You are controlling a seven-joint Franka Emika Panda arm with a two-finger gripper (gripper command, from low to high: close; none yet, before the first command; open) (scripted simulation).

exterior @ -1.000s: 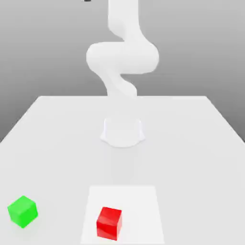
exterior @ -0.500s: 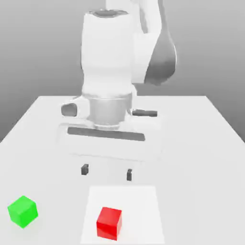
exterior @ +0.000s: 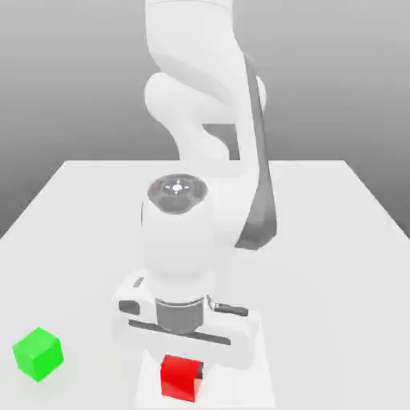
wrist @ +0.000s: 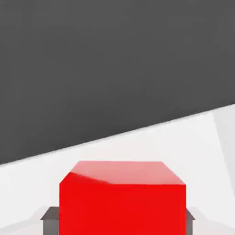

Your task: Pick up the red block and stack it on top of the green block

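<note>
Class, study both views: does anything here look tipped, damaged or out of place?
Nothing stands out. The red block sits flat on the table directly under the gripper, and the green block rests upright, apart from it, toward the exterior view's left. Neither block looks tipped or damaged.

I observe a flat white table [exterior: 336, 240] that narrows toward its far edge. A paler rectangular patch [exterior: 248, 376] lies on its near part, a little toward the exterior view's right of centre. Behind the table I see a plain grey backdrop [exterior: 72, 80], lighter at the top and darker toward the table's far edge. Lighting is soft and even.
</note>
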